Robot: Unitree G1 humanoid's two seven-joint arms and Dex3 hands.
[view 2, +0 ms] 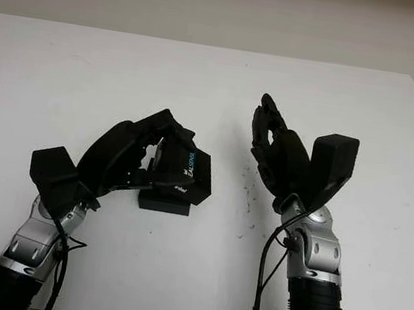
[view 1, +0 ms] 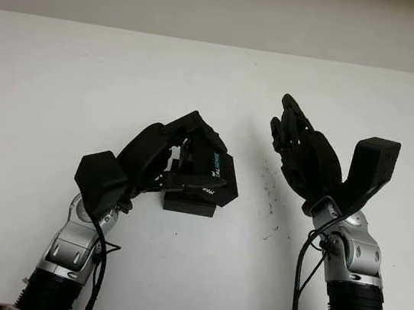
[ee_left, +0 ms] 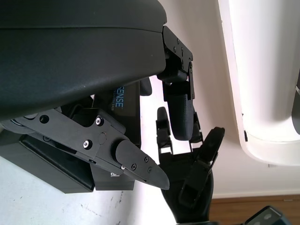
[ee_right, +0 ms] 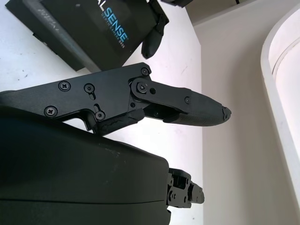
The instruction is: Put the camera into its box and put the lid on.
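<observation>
Black and printed with pale lettering, the lid sits tilted over the box near the middle of your white table, its high edge toward nine o'clock and its low edge down on the box base; it is not yet seated flat. The box's long axis runs roughly three to nine o'clock across the table. No camera can be seen, and you cannot tell from here whether it already lies inside under the lid. Your left hand comes in from about eight o'clock of the box, fingers curled over and clamped on the lid's upper face and near edge, so this is the hand that governs the next move. Your right hand stands well apart at three o'clock of the box, raised off the table, open and holding nothing. Judged from this, closing calls for lowering the lid's raised nine o'clock edge straight down onto the base; the risk is the base sliding toward three o'clock, where your free hand could brace it.
</observation>
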